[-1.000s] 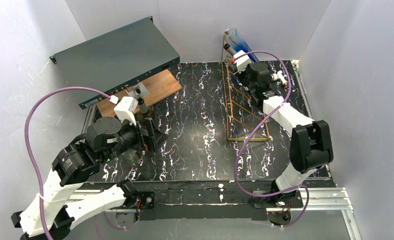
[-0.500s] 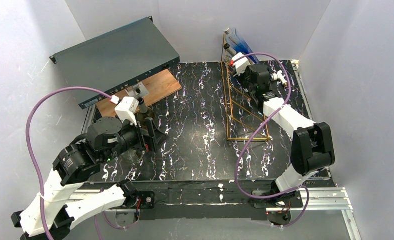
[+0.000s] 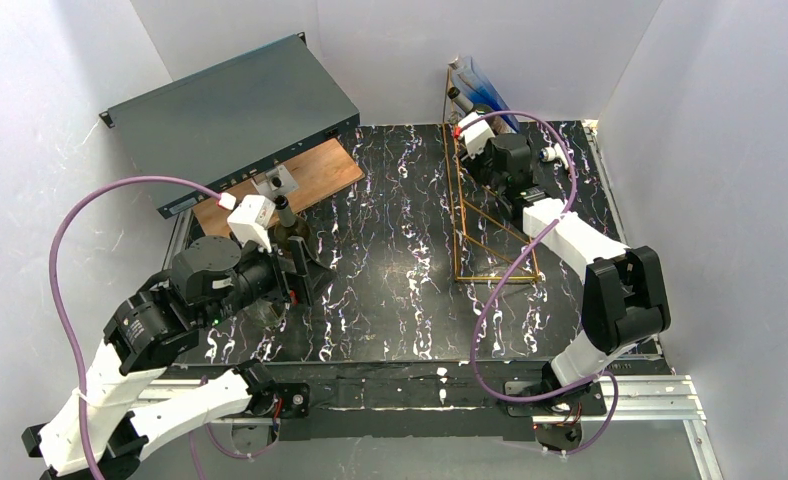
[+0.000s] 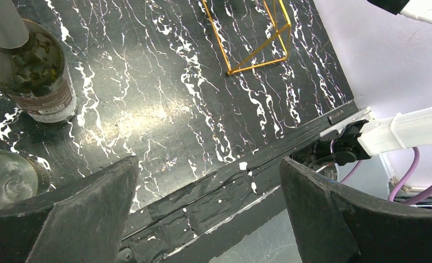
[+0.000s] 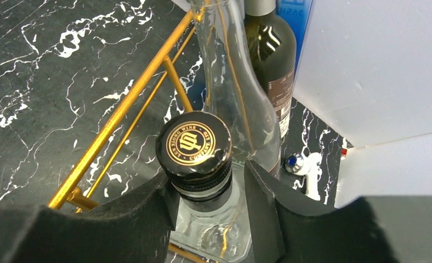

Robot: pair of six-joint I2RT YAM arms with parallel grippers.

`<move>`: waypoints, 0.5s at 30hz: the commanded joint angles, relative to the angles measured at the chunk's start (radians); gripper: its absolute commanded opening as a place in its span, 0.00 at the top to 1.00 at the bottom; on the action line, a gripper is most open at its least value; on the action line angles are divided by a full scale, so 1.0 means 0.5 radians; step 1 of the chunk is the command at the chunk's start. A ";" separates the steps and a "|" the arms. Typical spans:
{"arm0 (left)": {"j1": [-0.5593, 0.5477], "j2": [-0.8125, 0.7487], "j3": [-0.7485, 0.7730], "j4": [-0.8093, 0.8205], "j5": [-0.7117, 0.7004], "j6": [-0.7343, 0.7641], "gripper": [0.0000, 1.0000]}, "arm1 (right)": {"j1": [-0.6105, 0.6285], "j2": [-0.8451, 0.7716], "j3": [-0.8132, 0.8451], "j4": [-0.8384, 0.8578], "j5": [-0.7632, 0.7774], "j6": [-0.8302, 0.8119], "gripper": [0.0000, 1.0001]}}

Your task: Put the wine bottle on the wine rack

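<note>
Open desk [image 3: 400, 270] runs down the middle, between the upright bottle [image 4: 38, 76] at near left and the wine rack [image 5: 123, 111] at right. In the far right corner the rack's rungs, a dark bottle [image 5: 271, 55], a blue box [image 5: 295, 22] and the side wall [image 3: 690, 150] crowd the right gripper [image 5: 205, 192], jaws opening around a capped bottle [image 5: 194, 145].

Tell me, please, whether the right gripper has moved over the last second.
Yes. In the top view the right gripper, opening around a black-capped bottle, has shifted slightly toward the front, beside the gold wine rack, which stays put.
</note>
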 commanded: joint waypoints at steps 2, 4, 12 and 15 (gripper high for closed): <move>0.013 -0.023 -0.022 0.012 0.007 -0.007 0.01 | -0.003 -0.090 -0.013 0.009 0.080 0.059 0.45; 0.012 -0.031 -0.026 0.011 0.005 -0.009 0.01 | -0.002 -0.095 0.003 -0.013 0.083 0.072 0.43; 0.013 -0.026 -0.026 0.013 0.009 -0.009 0.01 | -0.003 -0.141 0.091 -0.160 0.013 0.159 0.32; 0.011 -0.025 -0.032 0.013 0.012 -0.012 0.01 | 0.000 -0.166 0.119 -0.198 0.005 0.201 0.29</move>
